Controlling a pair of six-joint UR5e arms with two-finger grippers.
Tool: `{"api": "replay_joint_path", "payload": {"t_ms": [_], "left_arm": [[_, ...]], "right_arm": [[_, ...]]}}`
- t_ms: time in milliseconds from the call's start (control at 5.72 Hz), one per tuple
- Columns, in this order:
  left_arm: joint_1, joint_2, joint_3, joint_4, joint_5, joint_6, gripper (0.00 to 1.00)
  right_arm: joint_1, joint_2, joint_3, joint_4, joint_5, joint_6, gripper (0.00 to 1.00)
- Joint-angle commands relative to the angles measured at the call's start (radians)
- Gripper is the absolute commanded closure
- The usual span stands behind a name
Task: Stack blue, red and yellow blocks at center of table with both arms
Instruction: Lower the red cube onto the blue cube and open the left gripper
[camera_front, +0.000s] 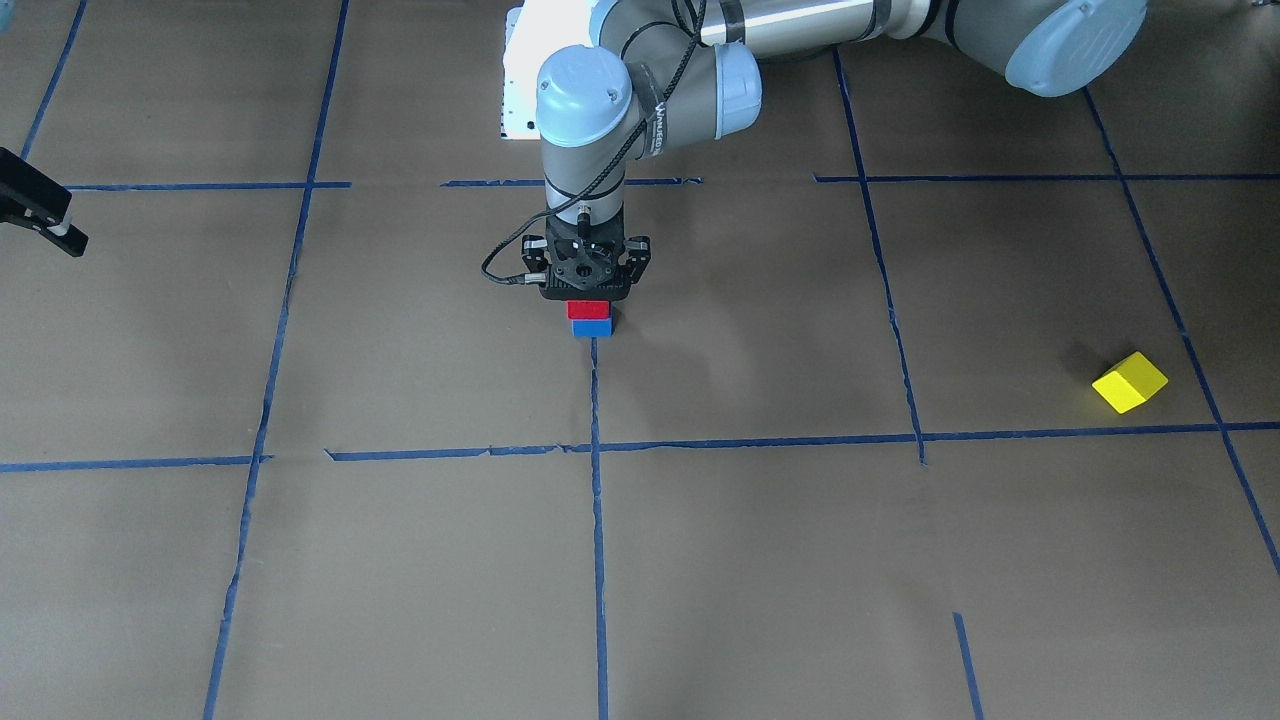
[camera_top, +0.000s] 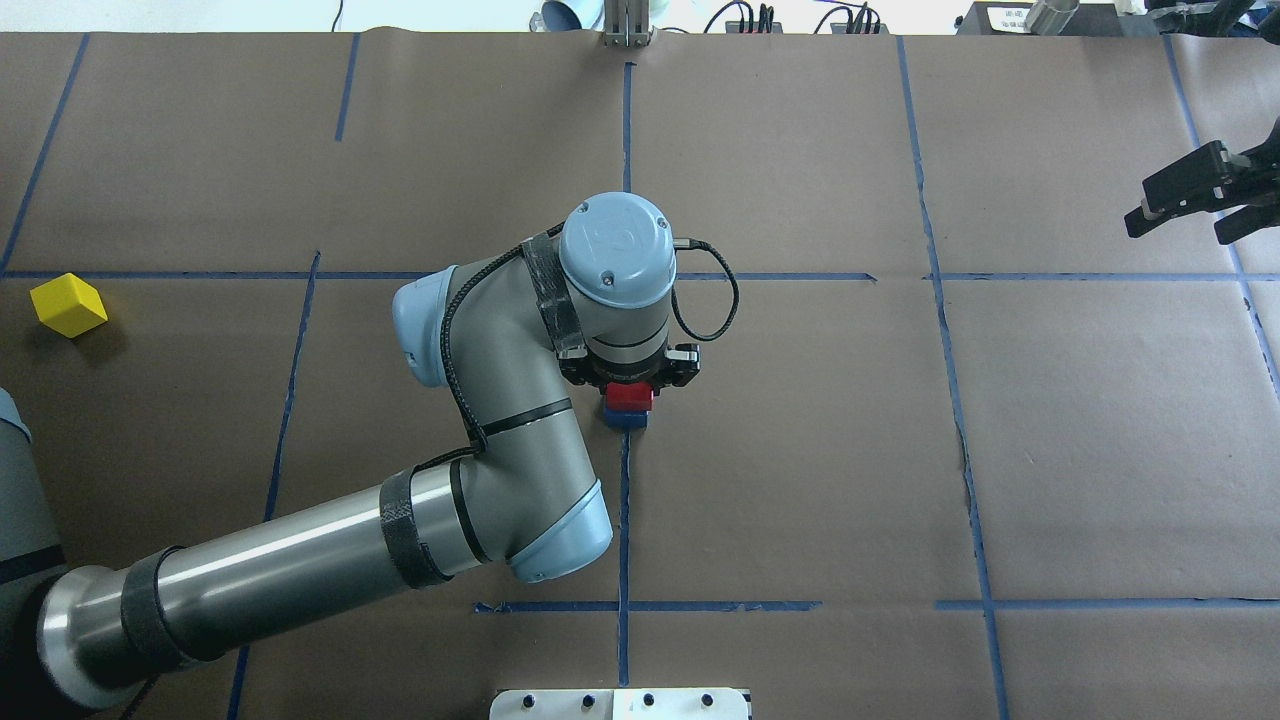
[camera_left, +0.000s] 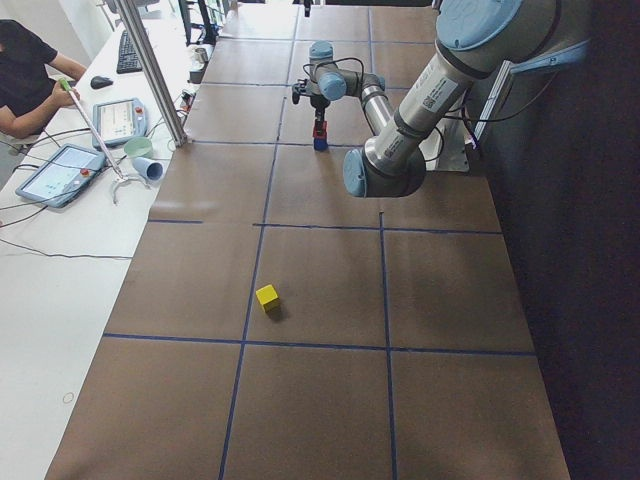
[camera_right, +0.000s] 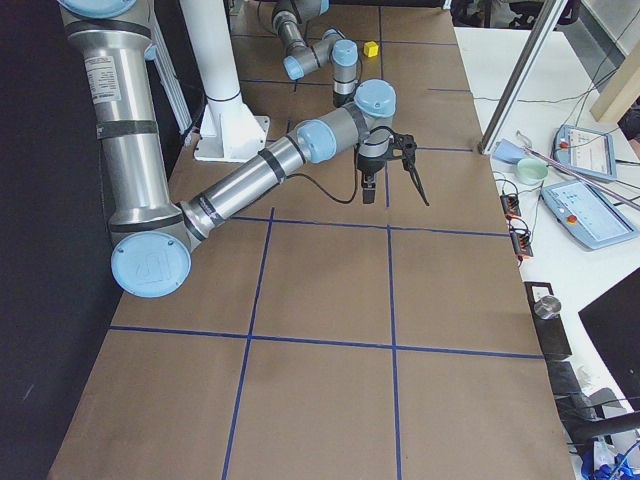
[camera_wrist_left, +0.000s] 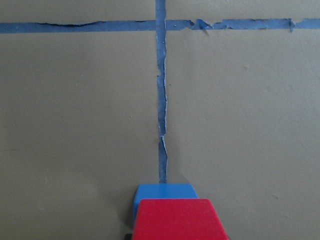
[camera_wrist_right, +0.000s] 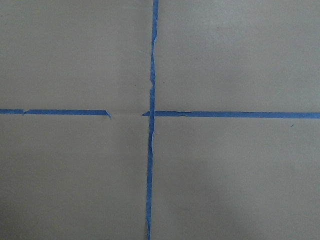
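The table (camera_front: 400, 560) was dull brown paper, the red block (camera_front: 588, 309) smooth and matt, the left arm (camera_top: 280, 560) shiny metal.

Robotics lab: tape-gridded table (camera_left: 450, 400), industrial arm (camera_top: 300, 560), teach pendants (camera_left: 60, 172) and keyboard (camera_left: 128, 50) on side bench (camera_left: 60, 300).

Top block (camera_front: 588, 309) rests on bottom block (camera_front: 591, 329) at table (camera_front: 760, 570) centre; third block (camera_front: 1130, 382) lies well apart on robot's left.

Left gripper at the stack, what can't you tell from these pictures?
- Left gripper: fingers hidden under its own body in front-facing and overhead views, outside the wrist view; grip on red block unclear.
- Blue block: largely covered by red in the wrist view.
- Right gripper: partly cut off by the overhead view's edge.
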Motion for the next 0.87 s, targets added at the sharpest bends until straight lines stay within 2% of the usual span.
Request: {"api": "replay_joint_path", "payload": {"t_ms": [0,350,525,699], "left_arm": [[0.0,0.0,-0.003,0.009,0.0,-0.02,0.98],[0.0,-0.003,-0.004,0.03,-0.001,-0.02,0.98],[0.0,0.0,-0.004,0.029,0.0,-0.02,0.82],[0.0,-0.002,-0.004,0.027,0.0,-0.02,0.25]], "right_arm": [[-0.001,0.001,-0.002,0.0,-0.001,0.002,0.0],[-0.002,0.001,-0.002,0.0,-0.001,0.004,0.0],[-0.003,0.001,-0.002,0.0,0.0,0.004,0.0],[-0.003,0.001,-0.004,0.0,0.0,0.004,0.0]]}}
